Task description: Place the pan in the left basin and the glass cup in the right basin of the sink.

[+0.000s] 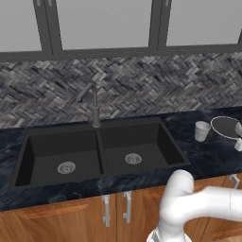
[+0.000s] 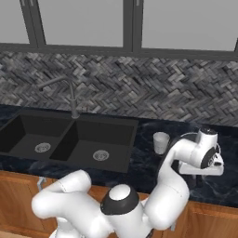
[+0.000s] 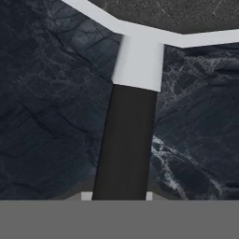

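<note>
**Ana:** While the arm is reaching out to the right, where is the pan [image 1: 226, 126] lying relative to the jaws?

**Ben:** Directly under them; in the hand view the black handle [image 3: 126, 144] is running straight up the middle from the bottom edge to a pale silvery collar, where it is meeting the rim; so the long axis of the handle is running across the direction the hand is looking, and the pan body is lying beyond the far end of it.

**Ana:** Are the jaws apart or together?

**Ben:** I cannot tell; the gripper [image 2: 201, 179] is pointing down at the desk [image 1: 208, 156] in the right base view, and its tips are not showing clearly; two small pale corners are peeking out either side of the handle in the hand view, which suggests the handle is sitting between them, though that is only a judgement.

**Ana:** How is the pan looking?

**Ben:** Round and shallow, dark inside with a thin pale rim, resting flat on the dark marbled desk, well right of the sink [image 1: 99, 151].

**Ana:** And the glass cup [image 1: 202, 131]?

**Ben:** Standing upright just left of the pan, between it and the right basin [image 1: 137, 151]; the left basin [image 1: 61, 158] is lying farther off, past the divider; both are showing only their silver drains.
</note>
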You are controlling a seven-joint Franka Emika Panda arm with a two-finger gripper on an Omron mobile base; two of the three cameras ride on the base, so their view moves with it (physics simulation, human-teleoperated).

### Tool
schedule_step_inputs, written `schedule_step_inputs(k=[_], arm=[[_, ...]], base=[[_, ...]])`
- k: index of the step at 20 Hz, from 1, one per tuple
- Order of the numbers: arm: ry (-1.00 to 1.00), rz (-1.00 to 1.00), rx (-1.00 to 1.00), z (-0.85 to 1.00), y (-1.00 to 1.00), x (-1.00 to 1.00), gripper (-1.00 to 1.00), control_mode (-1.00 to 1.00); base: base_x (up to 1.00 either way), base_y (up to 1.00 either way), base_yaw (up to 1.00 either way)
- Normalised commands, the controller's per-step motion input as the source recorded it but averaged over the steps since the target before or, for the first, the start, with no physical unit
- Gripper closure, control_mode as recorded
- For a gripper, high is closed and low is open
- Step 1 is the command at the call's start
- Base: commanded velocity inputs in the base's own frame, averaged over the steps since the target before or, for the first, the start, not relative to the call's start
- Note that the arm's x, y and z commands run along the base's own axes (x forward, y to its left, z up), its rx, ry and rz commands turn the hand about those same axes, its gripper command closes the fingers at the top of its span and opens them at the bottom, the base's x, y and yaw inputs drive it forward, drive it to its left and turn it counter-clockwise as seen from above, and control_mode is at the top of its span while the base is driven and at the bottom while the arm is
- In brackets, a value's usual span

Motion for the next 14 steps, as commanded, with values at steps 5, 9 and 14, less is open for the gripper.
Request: schedule_step_inputs(k=[5, 9, 14], arm=[[0.00, -0.02, -0.10, 0.40, 0.02, -0.22, 1.00, -1.00], [0.00, 0.00, -0.09, 0.38, 0.15, -0.28, 1.00, -1.00], [0.00, 0.00, -0.02, 0.41, 0.16, -0.30, 1.00, -1.00]], base=[[0.00, 0.00, 0.00], [0.00, 0.00, 0.00], [0.00, 0.00, 0.00]])
